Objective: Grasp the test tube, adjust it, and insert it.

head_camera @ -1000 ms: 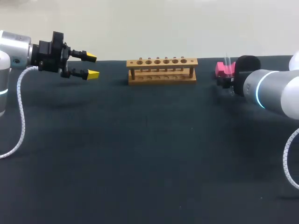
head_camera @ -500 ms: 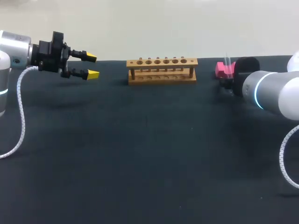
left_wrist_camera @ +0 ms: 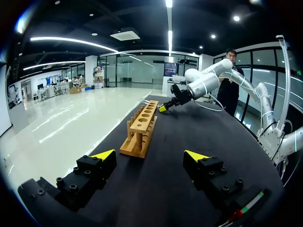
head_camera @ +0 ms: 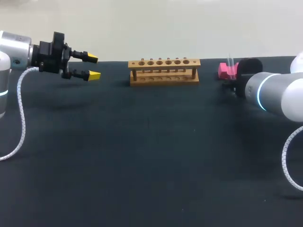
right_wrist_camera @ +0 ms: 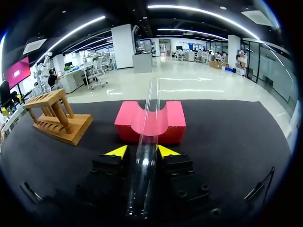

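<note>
A clear test tube (right_wrist_camera: 150, 123) lies in the groove of a pink block (right_wrist_camera: 170, 120) and runs back between my right gripper's (right_wrist_camera: 143, 151) fingers. Both yellow tips are at the tube's sides, but this gripper is not yet shut on it. In the head view the tube (head_camera: 230, 61) sticks up from the pink block (head_camera: 223, 70) at the far right, and my right arm hides the gripper. The wooden rack (head_camera: 164, 71) with a row of holes stands at the far middle. My left gripper (head_camera: 92, 66) hangs open and empty far left of the rack, pointing toward the rack (left_wrist_camera: 141, 127).
The black table (head_camera: 151, 156) spreads wide in front of the rack. White cables hang from both arms at the table's sides. In the left wrist view my right arm's gripper (left_wrist_camera: 163, 108) shows beyond the rack.
My right gripper's fingers have closed in on the test tube, and the right arm has shifted slightly to the left. The left arm has not moved.
</note>
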You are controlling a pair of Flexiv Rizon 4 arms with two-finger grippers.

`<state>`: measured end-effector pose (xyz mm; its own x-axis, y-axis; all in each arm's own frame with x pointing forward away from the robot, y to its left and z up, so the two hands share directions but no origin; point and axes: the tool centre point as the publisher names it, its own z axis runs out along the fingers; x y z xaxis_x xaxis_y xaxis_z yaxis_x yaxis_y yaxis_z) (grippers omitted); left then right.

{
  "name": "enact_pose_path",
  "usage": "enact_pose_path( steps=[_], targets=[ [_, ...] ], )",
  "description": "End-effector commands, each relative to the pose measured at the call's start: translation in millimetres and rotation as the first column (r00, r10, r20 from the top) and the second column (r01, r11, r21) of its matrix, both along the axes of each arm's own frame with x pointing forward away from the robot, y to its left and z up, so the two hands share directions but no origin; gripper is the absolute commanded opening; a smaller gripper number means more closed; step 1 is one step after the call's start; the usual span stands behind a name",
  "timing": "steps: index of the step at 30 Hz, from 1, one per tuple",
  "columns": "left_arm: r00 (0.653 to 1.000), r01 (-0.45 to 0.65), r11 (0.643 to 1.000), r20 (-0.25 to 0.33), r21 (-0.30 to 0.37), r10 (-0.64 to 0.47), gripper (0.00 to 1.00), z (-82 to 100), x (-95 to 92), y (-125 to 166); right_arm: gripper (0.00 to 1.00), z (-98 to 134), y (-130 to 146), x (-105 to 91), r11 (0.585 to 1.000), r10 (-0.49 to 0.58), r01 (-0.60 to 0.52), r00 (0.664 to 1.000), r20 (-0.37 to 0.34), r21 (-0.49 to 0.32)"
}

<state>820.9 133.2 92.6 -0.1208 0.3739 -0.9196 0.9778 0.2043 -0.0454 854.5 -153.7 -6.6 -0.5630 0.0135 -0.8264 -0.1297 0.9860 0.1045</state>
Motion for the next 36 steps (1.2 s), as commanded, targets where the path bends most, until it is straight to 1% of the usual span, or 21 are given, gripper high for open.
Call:
enact_pose_path(
  steps=[1, 5, 6, 7, 13, 19, 23, 30, 36],
  targets=[
    [1.000, 0.000, 1.000, 0.003, -0.002, 0.000, 1.00, -0.9, -0.4, 0.3, 0.17, -2.8, -2.8, -1.7, 0.932, 0.209, -0.303, 0.896, 0.391, 0.198],
    [1.000, 0.000, 1.000, 0.003, -0.002, 0.000, 1.00, -0.9, -0.4, 0.3, 0.06, -2.4, -2.8, -2.5, 0.933, 0.208, -0.301, 0.898, 0.389, 0.197],
    [1.000, 0.000, 1.000, 0.003, -0.002, 0.000, 1.00, -0.9, -0.4, 0.3, 0.01, -2.3, -2.7, -2.7, 0.933, 0.207, -0.300, 0.898, 0.388, 0.198],
    [1.000, 0.000, 1.000, 0.003, -0.002, 0.000, 1.00, -0.9, -0.4, 0.3, 0.00, -2.1, -2.5, -2.9, 0.933, 0.206, -0.300, 0.898, 0.388, 0.198],
    [1.000, 0.000, 1.000, 0.003, -0.002, 0.000, 1.00, -0.9, -0.4, 0.3, 0.00, -0.9, -2.3, -4.4, 0.936, 0.195, -0.289, 0.901, 0.387, 0.201],
    [1.000, 0.000, 1.000, 0.003, -0.002, 0.000, 1.00, -0.9, -0.4, 0.3, 0.00, 8.1, -5.5, -8.1, 0.944, 0.155, -0.255, 0.903, 0.400, 0.208],
    [1.000, 0.000, 1.000, 0.003, -0.002, 0.000, 1.00, -0.9, -0.4, 0.3, 0.00, 17.8, -7.1, -12.5, 0.947, 0.131, -0.238, 0.899, 0.419, 0.214],
    [1.000, 0.000, 1.000, 0.003, -0.002, 0.000, 1.00, -0.9, -0.4, 0.3, 0.00, 34.7, -4.1, -26.6, 0.956, 0.092, -0.202, 0.895, 0.437, 0.211],
    [1.000, 0.000, 1.000, 0.003, -0.002, 0.000, 1.00, -0.9, -0.4, 0.3, 0.00, 51.1, 4.3, -44.4, 0.968, 0.039, -0.145, 0.892, 0.450, 0.204]
  ],
)
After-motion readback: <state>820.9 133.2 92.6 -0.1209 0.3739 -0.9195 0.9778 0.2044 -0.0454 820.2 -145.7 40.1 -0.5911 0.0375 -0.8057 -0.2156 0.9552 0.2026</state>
